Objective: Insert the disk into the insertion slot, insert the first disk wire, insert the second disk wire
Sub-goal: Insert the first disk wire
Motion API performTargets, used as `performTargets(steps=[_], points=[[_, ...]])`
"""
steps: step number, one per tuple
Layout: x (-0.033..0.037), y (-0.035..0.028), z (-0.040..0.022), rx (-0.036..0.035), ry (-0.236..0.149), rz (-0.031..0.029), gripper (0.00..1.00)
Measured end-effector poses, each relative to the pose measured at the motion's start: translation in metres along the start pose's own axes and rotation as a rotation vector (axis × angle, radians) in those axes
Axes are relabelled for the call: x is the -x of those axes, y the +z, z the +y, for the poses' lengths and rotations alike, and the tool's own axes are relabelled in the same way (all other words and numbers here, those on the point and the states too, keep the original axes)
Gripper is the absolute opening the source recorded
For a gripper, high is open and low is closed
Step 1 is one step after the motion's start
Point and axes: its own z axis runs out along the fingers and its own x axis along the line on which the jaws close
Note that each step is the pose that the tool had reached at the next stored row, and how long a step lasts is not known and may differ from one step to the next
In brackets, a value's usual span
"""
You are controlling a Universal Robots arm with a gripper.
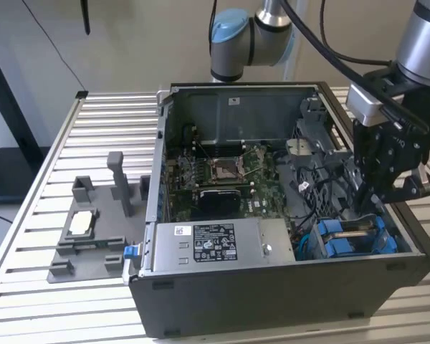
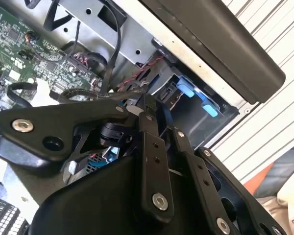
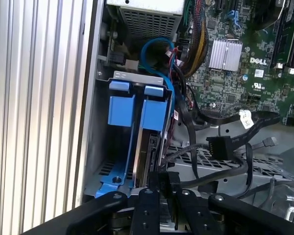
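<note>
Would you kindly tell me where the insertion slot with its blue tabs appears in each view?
Exterior view: insertion slot in the case's near corner, at the exterior view's right.
First wrist view: insertion slot between the ribbed table and the black cables.
Second wrist view: insertion slot against the case's dark wall.
Shared landmark: the green board.

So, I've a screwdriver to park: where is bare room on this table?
The table is bare between the grey fixture and its far edge, at the exterior view's left. Crowded: around the insertion slot, with pincer and cables.
</note>
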Motion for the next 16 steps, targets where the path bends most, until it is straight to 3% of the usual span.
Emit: performTargets(steps=[3,5,12,16], points=[[-0.0017,0.0001,-0.0009,0.0201,0.001,-0.0024,0.19],[-0.0025,0.0004,-0.0010,0.0283,0.005,-0.0034,0.19],[-0.0028,0.0039,-0.0010,0.0297,0.070,-0.0014,0.19],[-0.0032,0.0051,-0.0028,0.0298,0.087,-0.0009,0.19]])
